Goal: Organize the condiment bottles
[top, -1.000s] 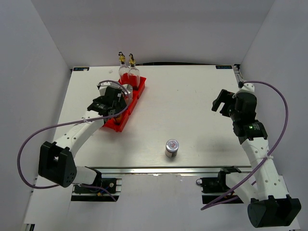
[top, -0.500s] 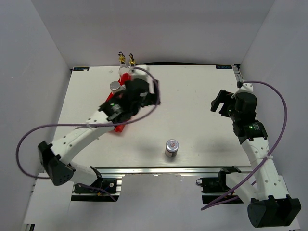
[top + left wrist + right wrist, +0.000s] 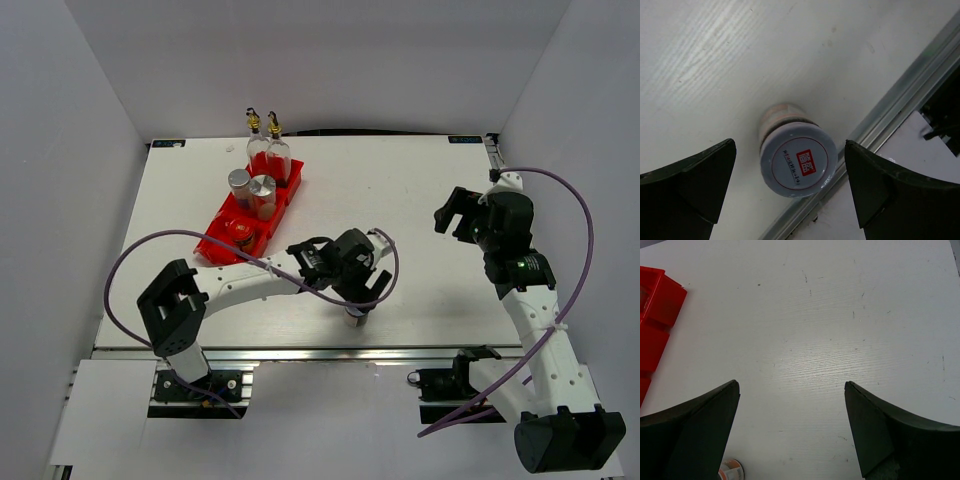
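Observation:
The silver-lidded short jar [image 3: 797, 160] stands near the table's front edge, upright, with a red square mark on its lid. My left gripper [image 3: 790, 145] is open and hovers over it, one finger on each side, not touching. From the top view the gripper [image 3: 360, 290] hides most of the jar [image 3: 353, 318]. Two glass cruets [image 3: 266, 148], two silver-capped shakers [image 3: 252, 186] and the red-lidded jar [image 3: 240, 232] sit in the red tray [image 3: 215, 245]. My right gripper [image 3: 790, 385] is open and empty over bare table at the right [image 3: 455, 212].
The metal rail of the table's front edge [image 3: 890, 110] runs just beside the short jar. The red tray's corner [image 3: 655, 305] shows at the left of the right wrist view. White walls enclose the table on three sides.
My left arm has swung from the red tray to the front centre and now hangs over the short jar. The right arm has barely moved.

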Robot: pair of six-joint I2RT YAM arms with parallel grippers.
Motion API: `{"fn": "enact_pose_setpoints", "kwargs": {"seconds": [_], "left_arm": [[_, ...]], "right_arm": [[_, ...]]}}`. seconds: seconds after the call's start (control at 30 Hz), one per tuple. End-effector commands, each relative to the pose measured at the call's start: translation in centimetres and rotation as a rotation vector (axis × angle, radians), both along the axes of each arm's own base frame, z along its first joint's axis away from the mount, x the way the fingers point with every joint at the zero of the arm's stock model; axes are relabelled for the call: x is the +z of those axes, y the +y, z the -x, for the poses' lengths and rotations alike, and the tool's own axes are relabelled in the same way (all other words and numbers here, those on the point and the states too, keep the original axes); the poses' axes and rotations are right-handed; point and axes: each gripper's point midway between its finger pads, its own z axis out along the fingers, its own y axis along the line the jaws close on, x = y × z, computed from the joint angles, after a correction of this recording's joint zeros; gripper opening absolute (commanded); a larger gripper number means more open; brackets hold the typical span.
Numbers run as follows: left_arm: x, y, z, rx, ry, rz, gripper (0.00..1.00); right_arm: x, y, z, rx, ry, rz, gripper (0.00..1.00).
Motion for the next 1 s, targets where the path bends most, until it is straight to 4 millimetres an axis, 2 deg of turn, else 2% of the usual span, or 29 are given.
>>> {"fn": "enact_pose_setpoints", "kwargs": {"seconds": [0.0, 0.2, 0.3, 0.37, 0.53, 0.6, 0.63, 0.67, 0.73, 0.77, 0.83, 0.97], "left_arm": [[0.8, -1.4, 1.9, -0.076, 0.052, 0.086, 0.98], [-0.6, -1.5, 2.9, -0.089, 0.102, 0.062, 0.98], [-1.9, -0.9, 2.4, -0.042, 0.081, -0.014, 0.89], [-2.5, -0.7, 1.8, -0.003, 0.052, -0.064, 0.79], [-3.6, 0.0, 1.4, 0.053, -0.009, -0.166, 0.75], [-3.6, 0.0, 1.4, 0.066, -0.018, -0.17, 0.58], [-3.2, -0.3, 1.2, 0.072, -0.025, -0.158, 0.49], [-2.8, -0.2, 0.8, 0.086, -0.042, -0.153, 0.29], [-1.0, -0.1, 0.1, 0.12, -0.084, -0.132, 0.08], [0.1, 0.3, -0.7, 0.154, -0.125, -0.126, 0.0], [1.4, 0.8, -1.5, 0.193, -0.17, -0.127, 0.0], [6.2, 1.1, -3.8, 0.3, -0.286, -0.056, 0.0]], "right_arm": [[0.9, 0.4, -0.3, 0.025, -0.042, -0.011, 0.89], [1.4, 0.4, -0.2, 0.021, -0.059, -0.012, 0.9], [1.7, 0.2, -0.1, 0.014, -0.068, -0.012, 0.89], [1.7, 0.2, 0.0, 0.012, -0.066, -0.013, 0.89], [2.1, 0.2, 0.2, 0.014, -0.077, -0.017, 0.89], [2.2, 0.2, 0.3, 0.013, -0.083, -0.019, 0.89], [2.3, 0.2, 0.3, 0.014, -0.087, -0.017, 0.89], [2.4, 0.2, 0.3, 0.012, -0.09, -0.018, 0.89], [2.4, 0.1, 0.3, 0.003, -0.092, -0.017, 0.89], [2.4, 0.1, 0.3, 0.003, -0.092, -0.017, 0.89], [2.3, 0.1, 0.2, 0.004, -0.088, -0.015, 0.89], [2.4, -0.1, 0.3, -0.002, -0.091, -0.012, 0.89]]}}
